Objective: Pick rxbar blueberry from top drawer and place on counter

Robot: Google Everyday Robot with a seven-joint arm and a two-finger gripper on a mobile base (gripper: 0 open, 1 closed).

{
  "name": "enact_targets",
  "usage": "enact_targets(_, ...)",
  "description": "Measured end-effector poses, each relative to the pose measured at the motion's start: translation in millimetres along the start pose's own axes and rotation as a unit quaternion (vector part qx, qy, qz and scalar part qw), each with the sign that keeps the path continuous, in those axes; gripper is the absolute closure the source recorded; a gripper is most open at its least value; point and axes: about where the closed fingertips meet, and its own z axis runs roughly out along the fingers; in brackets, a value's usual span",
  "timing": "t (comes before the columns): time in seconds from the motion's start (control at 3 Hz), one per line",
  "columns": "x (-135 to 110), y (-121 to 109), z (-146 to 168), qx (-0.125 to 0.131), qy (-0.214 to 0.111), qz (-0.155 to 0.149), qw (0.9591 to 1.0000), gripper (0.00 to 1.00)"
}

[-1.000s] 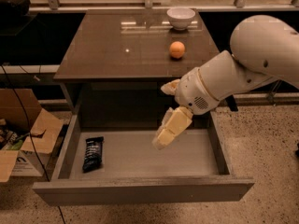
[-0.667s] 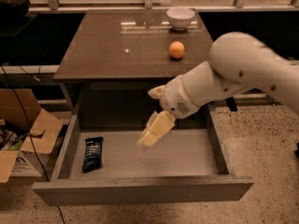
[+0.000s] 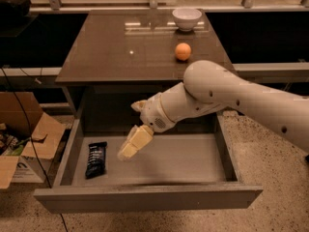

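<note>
Hovering claw (image 3: pixel 129 149) over top drawer (image 3: pixel 145 198), beside illegibly lettered rxbar blueberry (image 3: pixel 96 159)

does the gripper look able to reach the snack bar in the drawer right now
Probably yes: the drawer is open, the gripper hangs over it close beside the snack bar, with nothing between them.

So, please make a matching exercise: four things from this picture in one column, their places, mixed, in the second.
1 rxbar blueberry
2 orange ball
3 white bowl
4 gripper

A back of the counter
B over the top drawer, right of the bar
C drawer floor, left side
D counter, in front of the bowl

Pairs: 1-C, 2-D, 3-A, 4-B
</note>
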Motion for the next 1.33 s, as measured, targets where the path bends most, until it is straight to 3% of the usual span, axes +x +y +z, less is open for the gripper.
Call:
enact_targets(1.0, 6.4, -7.2, 126.3, -0.046, -0.068, -0.009, 0.9966, 0.0)
enact_targets(1.33, 17.8, -7.4, 160.1, -0.05, -0.079, 0.006, 0.9956, 0.0)
